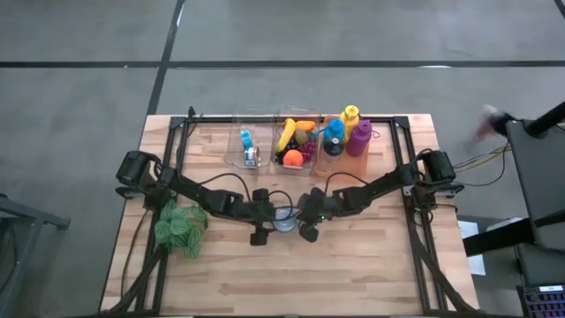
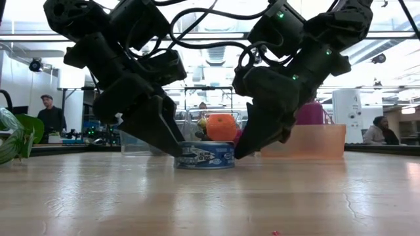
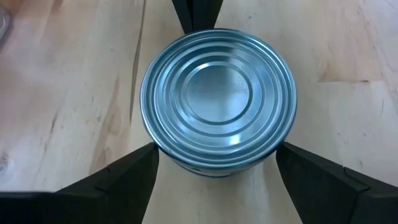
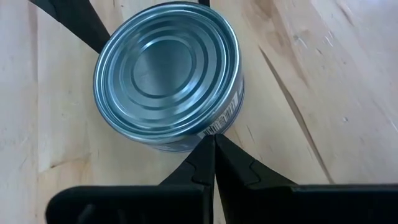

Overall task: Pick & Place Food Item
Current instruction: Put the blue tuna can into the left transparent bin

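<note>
A flat round tin can (image 1: pixel 284 218) with a ribbed silver lid (image 3: pixel 217 99) and a blue label (image 2: pixel 205 155) stands on its base in the middle of the wooden table. My left gripper (image 3: pixel 216 152) is open and comes at it from the table's left, both fingertips at the can's near edge. My right gripper (image 4: pixel 214 146) is shut and meets the can (image 4: pixel 168 74) from the table's right. In the low view both grippers slant down to the can, the left one (image 2: pixel 167 141) and the right one (image 2: pixel 243 147). My left gripper has its fingertips (image 3: pixel 146 163) right at the can's side wall (image 3: pixel 163 152), short of the can's widest part. Whether they touch it I cannot tell. My right gripper sets its shut fingertips (image 4: pixel 211 149) against the can's side wall (image 4: pixel 208 129), low on the label, slanting down from the table's right. The can stands flat on the table.
Clear bins at the far edge hold a banana, an orange and other fruit (image 1: pixel 296 141). Beside them stand blue, yellow and purple bottles (image 1: pixel 349 132). A green plant (image 1: pixel 179 227) sits at the table's left. People show in the room behind (image 2: pixel 49 115).
</note>
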